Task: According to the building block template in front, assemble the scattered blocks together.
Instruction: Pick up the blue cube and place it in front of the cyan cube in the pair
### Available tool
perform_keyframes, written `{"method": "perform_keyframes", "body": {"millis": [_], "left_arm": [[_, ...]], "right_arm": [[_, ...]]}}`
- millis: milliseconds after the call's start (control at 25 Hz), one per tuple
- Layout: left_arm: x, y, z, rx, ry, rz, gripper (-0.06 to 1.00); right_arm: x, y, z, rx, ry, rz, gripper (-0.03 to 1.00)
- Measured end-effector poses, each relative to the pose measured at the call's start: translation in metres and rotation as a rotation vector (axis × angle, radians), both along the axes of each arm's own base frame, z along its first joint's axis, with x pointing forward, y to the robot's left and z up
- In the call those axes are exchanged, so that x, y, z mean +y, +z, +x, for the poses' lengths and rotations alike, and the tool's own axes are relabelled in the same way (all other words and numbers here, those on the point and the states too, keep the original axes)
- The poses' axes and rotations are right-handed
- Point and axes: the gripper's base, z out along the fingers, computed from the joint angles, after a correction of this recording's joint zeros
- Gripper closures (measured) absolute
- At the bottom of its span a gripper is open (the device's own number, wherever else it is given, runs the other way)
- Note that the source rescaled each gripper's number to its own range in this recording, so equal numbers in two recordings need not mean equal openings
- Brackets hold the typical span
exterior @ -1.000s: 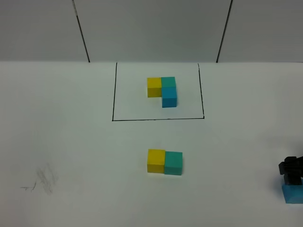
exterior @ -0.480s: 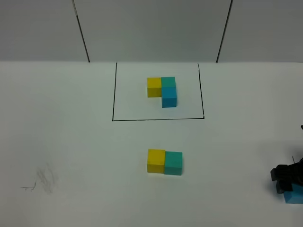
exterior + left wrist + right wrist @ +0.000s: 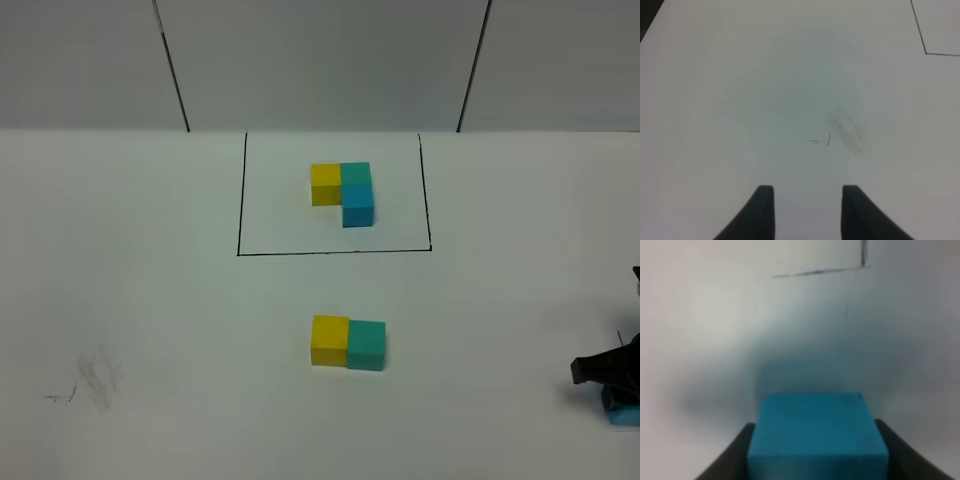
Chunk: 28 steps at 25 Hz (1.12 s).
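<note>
The template [image 3: 343, 192], a yellow, teal-green and sky-blue L, lies inside the black drawn rectangle at the back. The loose yellow cube [image 3: 330, 340] and teal-green cube [image 3: 367, 345] sit side by side and touching at mid-table. The loose sky-blue cube [image 3: 626, 414] [image 3: 817, 432] is held just off the table at the far right edge. My right gripper [image 3: 612, 392] [image 3: 817, 460] is closed on it, with a finger pressed to each side. My left gripper [image 3: 807, 210] is open and empty over bare table, out of the exterior high view.
The white table [image 3: 150, 300] carries faint pencil smudges [image 3: 95, 380] at the front left, also in the left wrist view [image 3: 840, 132]. A separate black pen mark shows beyond the sky-blue cube. Grey wall panels stand behind the table.
My right gripper has dropped lower and slightly leftward over the sky-blue cube, covering more of it. The other cubes and the left arm have not moved.
</note>
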Motion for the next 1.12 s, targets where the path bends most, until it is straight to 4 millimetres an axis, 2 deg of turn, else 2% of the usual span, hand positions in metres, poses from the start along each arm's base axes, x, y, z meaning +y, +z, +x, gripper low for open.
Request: {"method": "perform_keyframes", "body": {"millis": [200,280,400,560,800,960,1120], "left_arm": [[0.0,0.0,0.0,0.0,0.0,0.0,0.94],[0.0,0.0,0.0,0.0,0.0,0.0,0.94],[0.0,0.0,0.0,0.0,0.0,0.0,0.94],[0.0,0.0,0.0,0.0,0.0,0.0,0.94],[0.0,0.0,0.0,0.0,0.0,0.0,0.94],[0.0,0.0,0.0,0.0,0.0,0.0,0.94],[0.0,0.0,0.0,0.0,0.0,0.0,0.94]], "right_arm": [[0.011,0.048,-0.01,-0.147,0.0,0.045,0.77],[0.022,0.066,-0.018,-0.197,-0.005,0.096,0.77],[0.044,0.079,-0.028,-0.214,0.02,0.177,0.77],[0.08,0.078,-0.035,-0.181,0.072,0.27,0.77],[0.126,0.055,-0.038,-0.127,0.151,0.309,0.77],[0.146,0.045,-0.043,-0.115,0.164,0.285,0.77],[0.161,0.052,-0.041,-0.116,0.161,0.192,0.77]]}}
